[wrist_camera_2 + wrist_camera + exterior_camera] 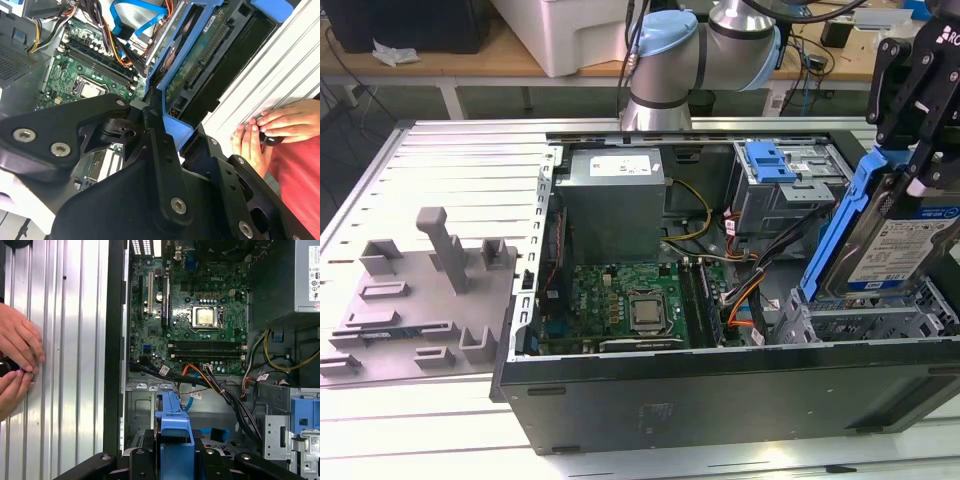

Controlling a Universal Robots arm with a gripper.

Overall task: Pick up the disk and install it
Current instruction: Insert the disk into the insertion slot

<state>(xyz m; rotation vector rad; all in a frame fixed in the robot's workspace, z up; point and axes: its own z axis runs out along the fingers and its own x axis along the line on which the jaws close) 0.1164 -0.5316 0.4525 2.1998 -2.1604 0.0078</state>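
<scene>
- Fingers [155, 131] clamped on the upper end of the blue carrier bracket [832, 232], in the grasp of the gripper [912, 160] at the exterior view's right
- Holds the disk [908, 245] tilted, label side showing, lower end down in the grey drive bay [865, 322] at a corner of the open computer case [720, 390], not yet lying flat in it
- Looks dense and rigid for its size; smooth metal body probably slippery, bare circuit board [197, 60] on the underside judged fragile
- Thin plastic bracket apt to flex, so best taken across its end or side rails, never on board or label
- Counts one disk, one bracket, one gripper on one arm [705, 40], one case, one motherboard [192, 315], one power supply [612, 205], one grey cage [770, 195] with a blue latch [770, 160], one grey fixture tray [420, 290]
- Two hands [17, 352] of a person on the ribbed table [75, 365] just beside the case
</scene>
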